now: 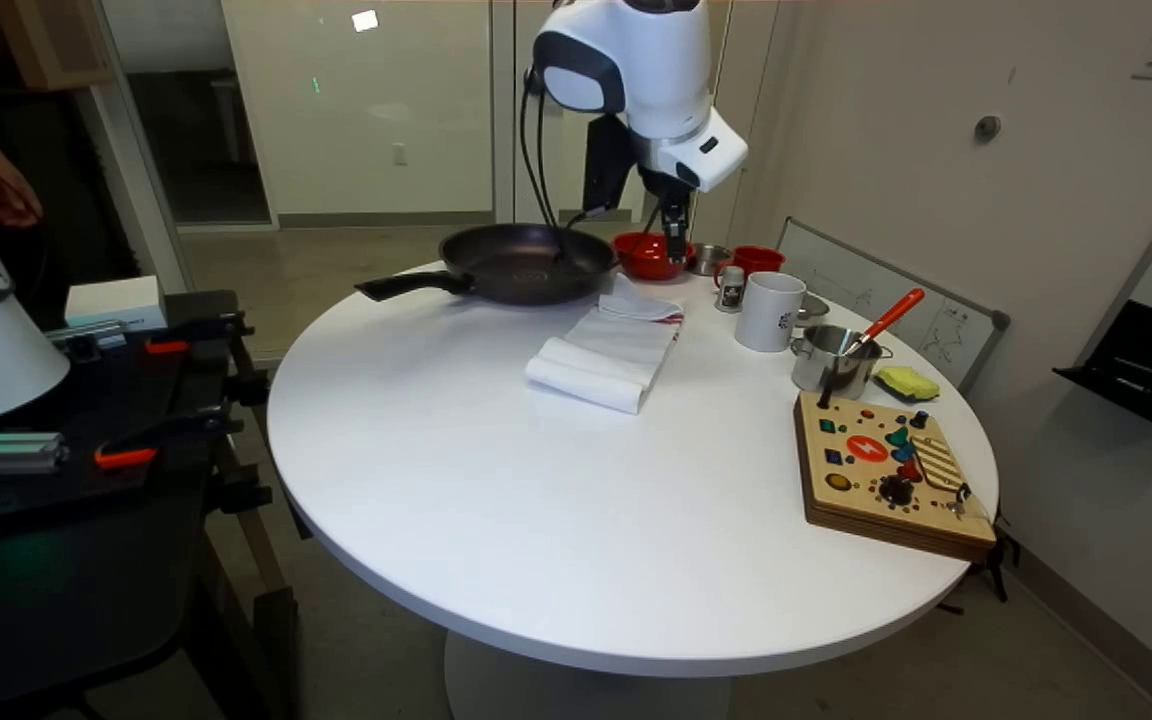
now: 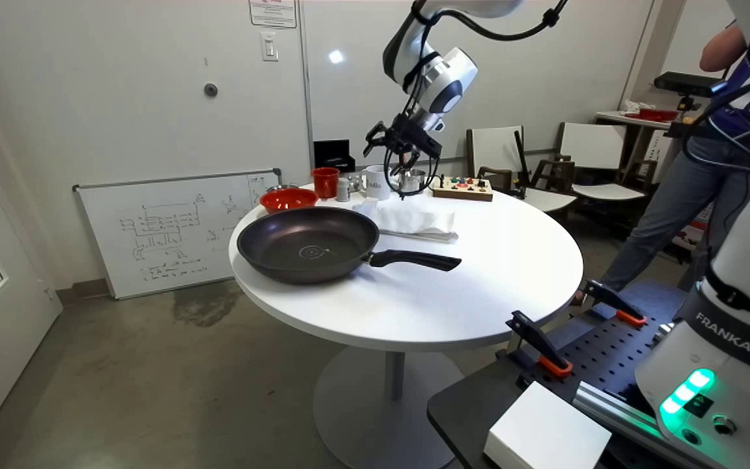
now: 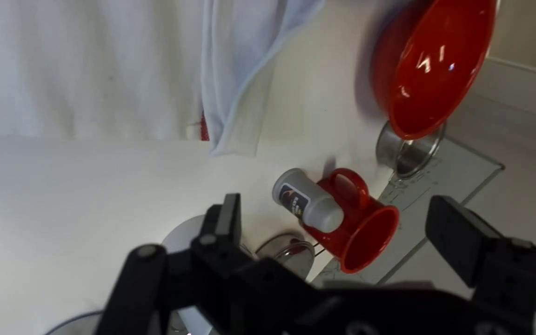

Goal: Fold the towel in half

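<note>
The white towel (image 1: 606, 350) lies on the round white table with its near end turned over on itself. Red stripes show at its far end, beside a loose flap of cloth. Part of the towel (image 2: 417, 218) is also visible behind the frying pan's handle, and its wrinkled edge fills the upper left of the wrist view, where the towel (image 3: 86, 70) has the flap hanging out past a red stripe. My gripper (image 3: 335, 214) is open, its fingers wide apart and holding nothing. In both exterior views the gripper (image 1: 674, 245) hangs above the table's far side, clear of the cloth.
A frying pan (image 1: 526, 265) sits beside the towel. Close to the gripper are a red bowl (image 3: 433, 70), a grey shaker (image 3: 307, 200) and a red mug (image 3: 356, 223). A white mug (image 1: 770, 312), steel pot (image 1: 829, 362), yellow sponge (image 1: 906, 383) and wooden switch board (image 1: 886, 475) line one edge.
</note>
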{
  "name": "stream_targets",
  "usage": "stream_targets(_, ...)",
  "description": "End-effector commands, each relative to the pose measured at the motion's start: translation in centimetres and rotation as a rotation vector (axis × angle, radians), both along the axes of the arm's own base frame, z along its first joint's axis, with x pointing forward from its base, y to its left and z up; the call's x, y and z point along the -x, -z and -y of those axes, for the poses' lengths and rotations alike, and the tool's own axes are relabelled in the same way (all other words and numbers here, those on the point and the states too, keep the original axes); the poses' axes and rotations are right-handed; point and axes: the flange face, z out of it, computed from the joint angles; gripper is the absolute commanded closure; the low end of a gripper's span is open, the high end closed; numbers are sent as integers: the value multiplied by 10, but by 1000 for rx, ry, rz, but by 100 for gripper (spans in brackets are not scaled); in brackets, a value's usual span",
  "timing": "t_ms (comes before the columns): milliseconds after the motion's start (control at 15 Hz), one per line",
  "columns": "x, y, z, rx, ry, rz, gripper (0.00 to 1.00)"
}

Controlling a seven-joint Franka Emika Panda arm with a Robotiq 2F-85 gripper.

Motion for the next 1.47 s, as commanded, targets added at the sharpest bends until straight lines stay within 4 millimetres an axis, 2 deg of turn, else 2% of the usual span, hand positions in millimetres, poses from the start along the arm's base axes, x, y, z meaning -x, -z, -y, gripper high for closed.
stream_targets(0,19,-29,34,-103,-147,-76,0)
stream_targets(267,44,-41,77,-247,-261,-227,0)
stream_targets(533,70,-45,105,-422,-314,-347,0)
stream_targets(600,75,-47,111,-427,-308,-332,0)
stream_targets(867,91,-43,129,-183,-319,-250,0)
stream_targets(1200,126,-26,117,78,-401,-233,0)
stream_targets(1400,140,-23,114,241,-413,-209,0)
